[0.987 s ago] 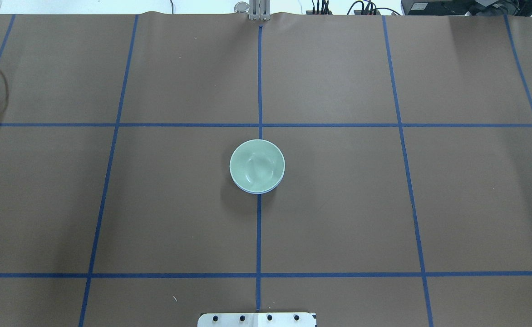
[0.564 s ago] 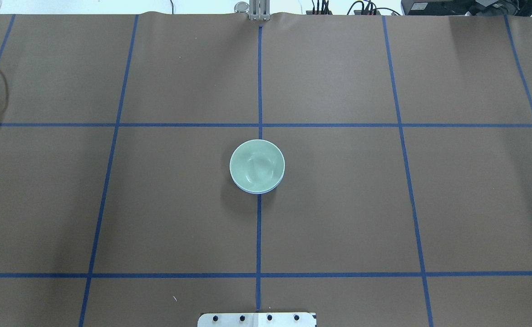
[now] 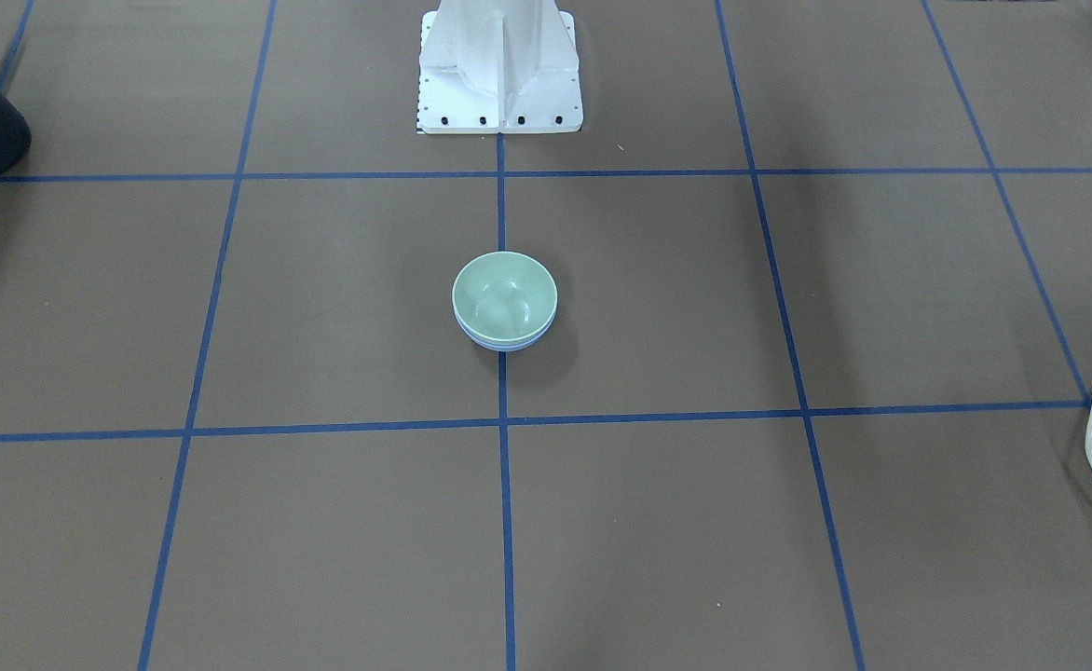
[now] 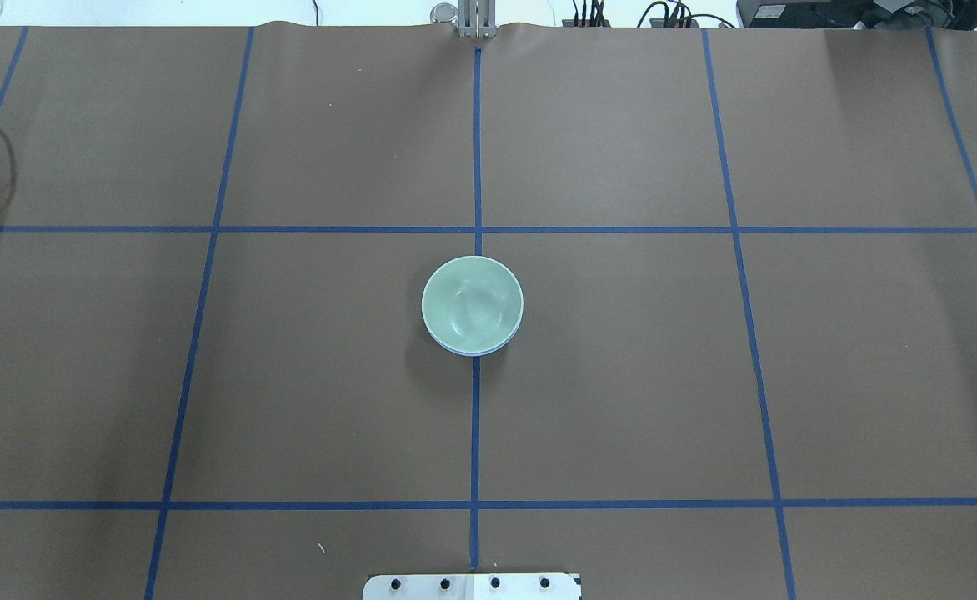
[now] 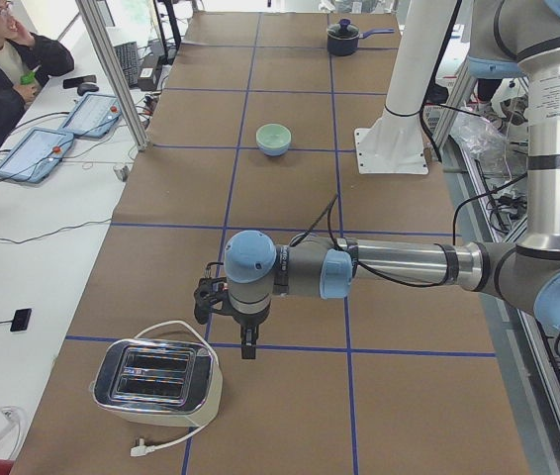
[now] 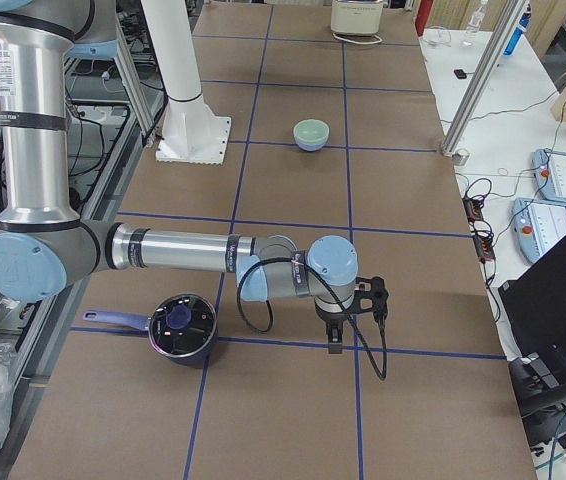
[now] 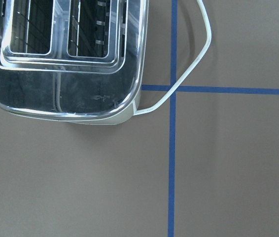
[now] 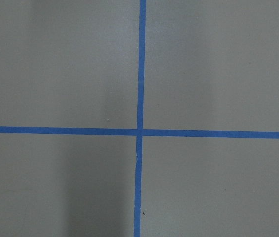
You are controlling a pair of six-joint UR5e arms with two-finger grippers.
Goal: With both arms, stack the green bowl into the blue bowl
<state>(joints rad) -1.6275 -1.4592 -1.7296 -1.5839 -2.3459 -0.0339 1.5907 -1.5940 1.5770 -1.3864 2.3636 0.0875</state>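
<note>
The green bowl sits nested inside the blue bowl at the table's centre, on the middle tape line. Only a thin blue rim shows beneath it. The pair also shows in the front-facing view, green bowl over blue bowl, and small in the side views. My left gripper hangs far from the bowls beside the toaster. My right gripper hangs far from them near the pot. Both show only in the side views, so I cannot tell whether they are open or shut.
A chrome toaster with a white cord stands at the left end, also in the left wrist view. A dark pot stands at the right end. The white pedestal is at the robot's edge. An operator sits beyond.
</note>
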